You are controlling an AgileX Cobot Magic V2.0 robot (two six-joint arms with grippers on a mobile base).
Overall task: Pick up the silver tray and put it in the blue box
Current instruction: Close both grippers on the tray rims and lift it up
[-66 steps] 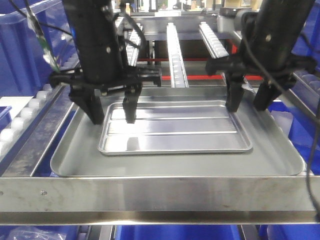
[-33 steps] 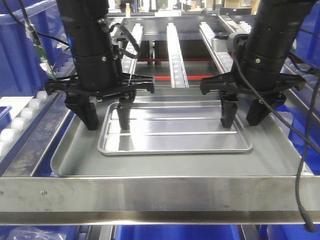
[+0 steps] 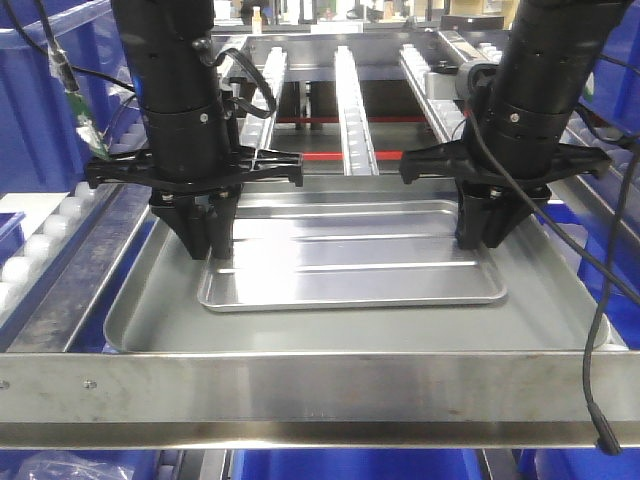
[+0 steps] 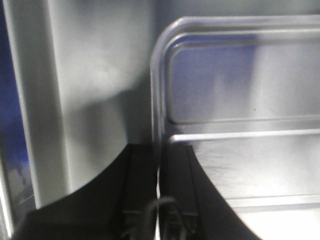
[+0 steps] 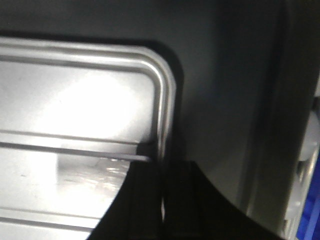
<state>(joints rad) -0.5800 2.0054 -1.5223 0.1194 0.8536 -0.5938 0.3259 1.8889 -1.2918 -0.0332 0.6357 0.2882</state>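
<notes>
Pinching opposite short rims, the left gripper [image 3: 210, 245] and right gripper [image 3: 483, 235] are each clamped on the silver tray [image 3: 350, 265]. Both wrist views confirm one finger inside the rim and one outside. The tray lies between the two finger pairs and appears to rest flat in the larger dull grey tray [image 3: 330, 330], not yet lifted. Assessment: paired end grips should keep the thin tray level for carrying. The blue box [image 3: 35, 110] stands outboard of the left fingers, well apart.
</notes>
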